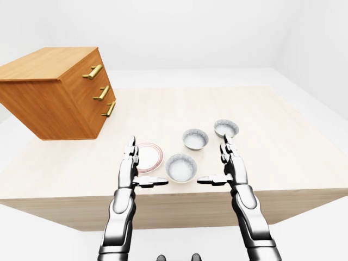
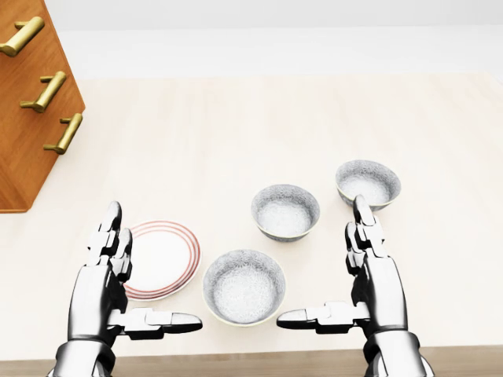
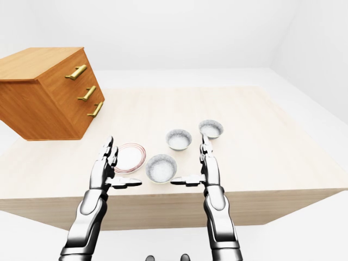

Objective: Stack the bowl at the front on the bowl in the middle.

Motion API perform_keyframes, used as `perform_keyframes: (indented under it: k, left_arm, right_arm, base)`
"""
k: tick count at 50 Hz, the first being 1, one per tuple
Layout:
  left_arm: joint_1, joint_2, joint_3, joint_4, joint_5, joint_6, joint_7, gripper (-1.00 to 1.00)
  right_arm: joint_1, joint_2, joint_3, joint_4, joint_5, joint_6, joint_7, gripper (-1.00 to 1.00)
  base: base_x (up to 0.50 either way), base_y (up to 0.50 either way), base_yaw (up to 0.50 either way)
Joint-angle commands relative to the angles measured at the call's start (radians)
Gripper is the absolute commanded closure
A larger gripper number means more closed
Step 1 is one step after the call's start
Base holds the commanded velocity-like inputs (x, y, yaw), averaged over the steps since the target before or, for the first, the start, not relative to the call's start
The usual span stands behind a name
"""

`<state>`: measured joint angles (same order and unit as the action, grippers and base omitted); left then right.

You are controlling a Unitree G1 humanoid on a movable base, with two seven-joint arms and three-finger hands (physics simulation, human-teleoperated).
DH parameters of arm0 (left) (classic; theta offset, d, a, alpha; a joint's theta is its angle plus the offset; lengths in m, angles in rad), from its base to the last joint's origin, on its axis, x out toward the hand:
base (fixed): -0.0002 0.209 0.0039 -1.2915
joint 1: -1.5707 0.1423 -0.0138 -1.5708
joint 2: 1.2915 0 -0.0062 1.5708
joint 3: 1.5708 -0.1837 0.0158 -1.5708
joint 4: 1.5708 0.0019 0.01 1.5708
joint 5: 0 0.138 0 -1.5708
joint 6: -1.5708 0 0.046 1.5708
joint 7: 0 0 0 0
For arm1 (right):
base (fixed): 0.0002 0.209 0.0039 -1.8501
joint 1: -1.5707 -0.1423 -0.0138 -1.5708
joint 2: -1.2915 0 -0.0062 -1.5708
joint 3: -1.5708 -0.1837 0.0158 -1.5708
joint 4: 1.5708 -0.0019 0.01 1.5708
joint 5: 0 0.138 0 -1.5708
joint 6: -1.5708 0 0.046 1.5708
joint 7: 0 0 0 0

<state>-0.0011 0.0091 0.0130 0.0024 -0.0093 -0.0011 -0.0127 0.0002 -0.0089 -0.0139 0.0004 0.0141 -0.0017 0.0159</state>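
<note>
Flanking the front bowl (image 2: 244, 287) near the surface's (image 2: 236, 126) bottom edge, the left hand (image 2: 100, 292) and right hand (image 2: 381, 289) hold their fingers (image 2: 161, 320) spread open, gripping nothing. The middle bowl (image 2: 285, 211) sits just above, apart.

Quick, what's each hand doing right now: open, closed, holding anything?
Left hand: open, holding nothing.
Right hand: open, holding nothing.

front bowl (image 1: 181, 167) btwn L hand (image 1: 130, 171), R hand (image 1: 234, 168)
</note>
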Motion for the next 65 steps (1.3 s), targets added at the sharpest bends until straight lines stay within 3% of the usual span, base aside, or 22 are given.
perform_keyframes:
  k: [1, 21, 45, 50, 51, 65]
  left_arm:
    - [-0.008, 0.012, 0.027, 0.025, -0.013, -0.012, -0.022, -1.0]
    - [-0.007, 0.01, 0.027, 0.018, -0.016, 0.004, -0.022, -1.0]
    - [-0.006, 0.009, 0.027, 0.018, -0.023, 0.007, -0.025, -1.0]
    - [-0.01, 0.01, 0.029, 0.032, -0.023, -0.003, -0.025, -1.0]
    - [-0.009, 0.01, 0.028, 0.023, -0.023, 0.005, -0.024, -1.0]
    - [-0.01, 0.01, 0.029, 0.029, -0.022, 0.001, -0.02, -1.0]
  right_arm:
    - [-0.003, -0.011, -0.03, 0.011, 0.033, -0.01, 0.033, -1.0]
    - [0.007, -0.012, -0.024, 0.014, 0.021, -0.043, 0.057, -1.0]
    - [0.008, -0.012, -0.031, -0.01, 0.028, -0.031, 0.054, -1.0]
    - [0.006, -0.013, -0.032, -0.01, 0.028, -0.029, 0.053, -1.0]
    - [0.002, -0.013, -0.033, -0.004, 0.022, -0.028, 0.045, -1.0]
    - [-0.021, -0.029, -0.058, 0.012, -0.002, -0.039, 0.008, -1.0]
  base:
    - [0.0, 0.0, 0.0]
    - [0.03, 0.0, 0.0]
    - [0.33, 0.0, 0.0]
    - [0.34, 0.0, 0.0]
    - [0.31, 0.0, 0.0]
    - [0.08, 0.0, 0.0]
